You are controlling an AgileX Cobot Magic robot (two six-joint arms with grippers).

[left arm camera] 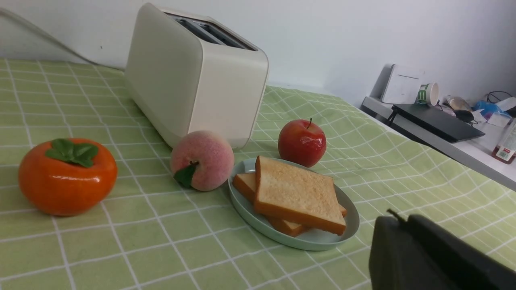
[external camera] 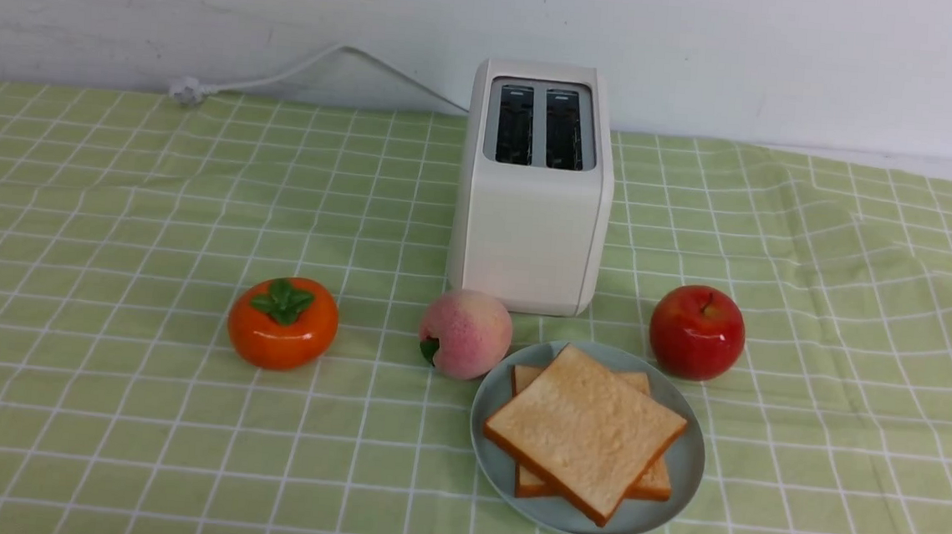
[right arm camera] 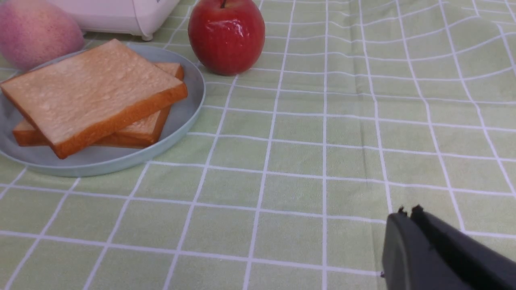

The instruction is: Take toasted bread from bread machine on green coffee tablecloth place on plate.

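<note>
With both slices of toasted bread (external camera: 585,430) already stacked on the plate (external camera: 683,474) in front of the bread machine (external camera: 533,189), whose slots look empty, the task seems done; the left gripper (left arm camera: 397,219) and right gripper (right arm camera: 407,213), jaws together and holding nothing, should stay clear of the plate.

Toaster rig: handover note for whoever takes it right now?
Left gripper: shut, empty, well above the green coffee tablecloth.
Right gripper: shut, empty, near the cloth.
Toasted bread: top slice lies skewed over the lower slice, both on the plate.
Bread machine: both slots look empty.
Done: both slices plated.
Left: nothing visible; neither arm shows in the front view.
</note>
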